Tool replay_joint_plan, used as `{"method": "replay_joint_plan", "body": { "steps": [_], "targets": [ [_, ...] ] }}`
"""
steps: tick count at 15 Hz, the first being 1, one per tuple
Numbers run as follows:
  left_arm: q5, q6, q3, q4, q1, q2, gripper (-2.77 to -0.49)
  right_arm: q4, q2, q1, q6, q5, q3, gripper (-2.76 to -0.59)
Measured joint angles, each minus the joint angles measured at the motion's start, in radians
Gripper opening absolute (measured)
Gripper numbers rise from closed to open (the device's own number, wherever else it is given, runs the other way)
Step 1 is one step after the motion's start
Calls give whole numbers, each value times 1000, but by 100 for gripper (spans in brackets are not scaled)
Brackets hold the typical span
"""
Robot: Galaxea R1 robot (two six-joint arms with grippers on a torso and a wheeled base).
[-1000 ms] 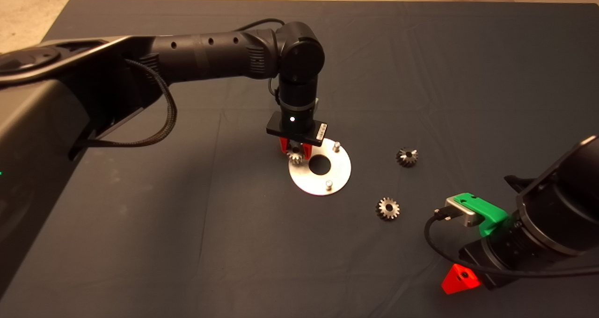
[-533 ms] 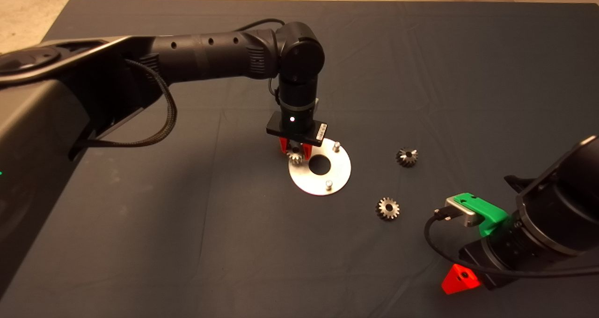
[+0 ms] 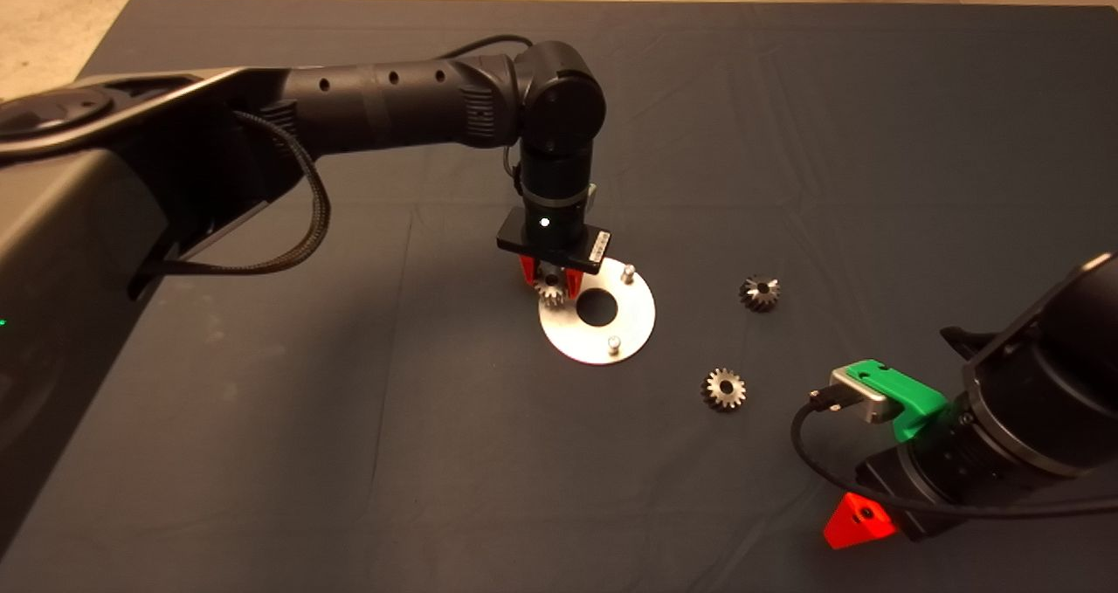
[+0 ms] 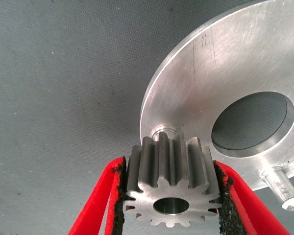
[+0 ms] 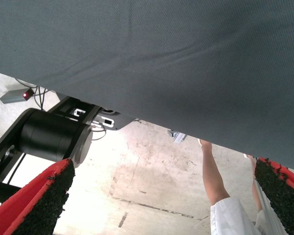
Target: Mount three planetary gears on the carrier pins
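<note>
My left gripper [image 3: 549,289] is opening around a silver planetary gear [image 3: 550,293], just above the left rim of the shiny carrier disc [image 3: 633,322]. In the left wrist view the gear [image 4: 171,183] sits between the black pads [image 4: 224,196], right over a carrier pin [image 4: 162,132] that shows beyond its teeth. A second pin [image 4: 284,188] stands near the disc's central hole. Two pins [image 3: 626,271] [image 3: 615,343] show bare in the head view. Two more gears lie on the mat: one [image 3: 759,293] right of the disc, one [image 3: 723,389] nearer the front. My right gripper [image 3: 860,519] is parked at the lower right, open and empty.
The dark mat [image 3: 349,418] covers the table. The right wrist view looks past the mat's edge [image 5: 186,73] at the floor, a black machine base [image 5: 51,134] and a person's legs [image 5: 213,181].
The left gripper with its gear has shifted very slightly; the gear stays over the disc's left pin. The right arm and the loose gears have not moved.
</note>
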Motion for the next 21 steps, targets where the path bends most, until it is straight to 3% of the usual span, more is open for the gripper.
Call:
{"method": "replay_joint_plan", "body": {
  "steps": [9, 11, 13, 17, 19, 21],
  "targets": [
    [1, 3, -6, 0, -1, 0, -184, 0, 0, 0, 0, 0, 0, -62],
    [2, 2, -6, 0, -11, 0, -175, 0, 0, 0, 0, 0, 0, -62],
    [2, -3, -2, 0, -37, -3, -168, 0, 0, 0, 0, 0, 0, -62],
    [1, -48, 49, 0, -74, -9, -153, 0, 0, 0, -1, 0, 0, -62],
    [1, -82, 94, 0, -93, -39, -140, 0, -1, 0, -13, 0, 0, -62],
    [0, -131, 182, 7, -99, -105, -133, 2, -11, 3, -59, 0, 0, -62]
  ]
}}
